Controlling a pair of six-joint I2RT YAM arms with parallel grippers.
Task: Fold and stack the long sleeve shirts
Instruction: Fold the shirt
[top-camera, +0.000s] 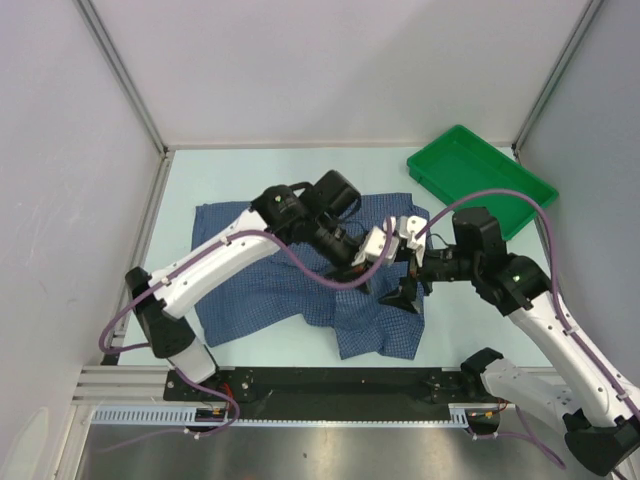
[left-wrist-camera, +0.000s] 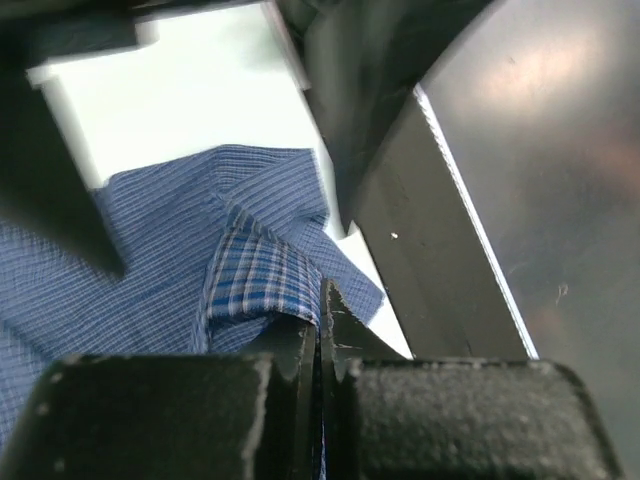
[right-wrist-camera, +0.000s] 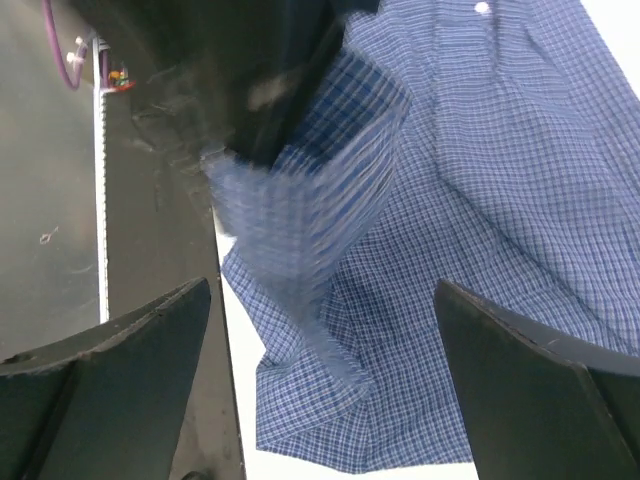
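The blue checked long sleeve shirt (top-camera: 260, 275) lies crumpled and partly spread on the table. My left gripper (top-camera: 362, 270) is over its right part, shut on a fold of the cloth; in the left wrist view the gripper (left-wrist-camera: 322, 300) pinches a raised ridge of the shirt (left-wrist-camera: 200, 230). My right gripper (top-camera: 403, 293) is just to its right, open and empty. In the right wrist view its gripper (right-wrist-camera: 320, 335) hangs with the jaws wide apart above the shirt's lower corner (right-wrist-camera: 350, 400). The lifted fold there is blurred.
A green plastic tray (top-camera: 520, 185) stands at the back right, near the enclosure's corner post. White walls close in the left, back and right. The black mounting rail (top-camera: 330, 385) runs along the near edge. The two grippers are close together.
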